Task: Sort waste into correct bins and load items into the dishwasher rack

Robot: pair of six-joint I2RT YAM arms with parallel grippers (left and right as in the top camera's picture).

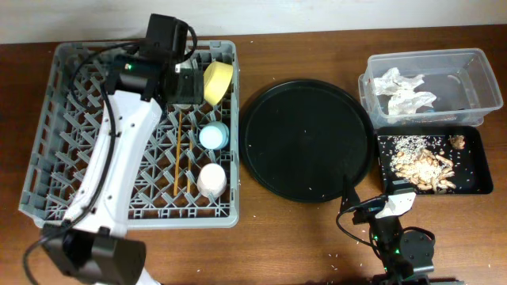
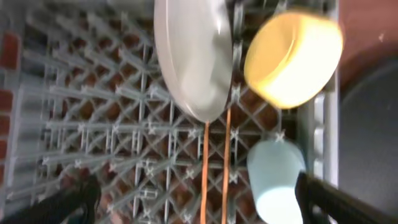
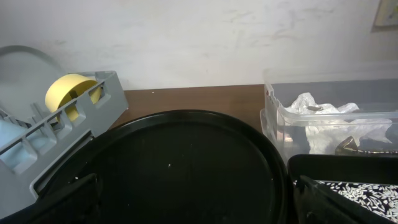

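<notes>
Grey dishwasher rack point(image 1: 47, 119) holds the white plate point(image 2: 193, 56) on edge, the yellow bowl point(image 1: 218, 81) tilted beside it, the light blue cup point(image 1: 214, 136), the white cup point(image 1: 211, 180) and two chopsticks point(image 1: 178, 154) flat on the grid. Left hand point(image 2: 196, 186) hovers above the plate, spread wide, holding nothing. Right hand point(image 3: 196, 186), likewise wide and empty, sits low at the near edge of the round black tray point(image 1: 307, 142). Tissues point(image 1: 404, 91) lie in the clear tub point(image 1: 467, 79); food scraps point(image 1: 424, 165) in the black rectangular tray point(image 1: 471, 154).

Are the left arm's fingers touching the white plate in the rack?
Apart. The left wrist view shows bare rack grid between the fingers at the bottom corners and the white plate.
</notes>
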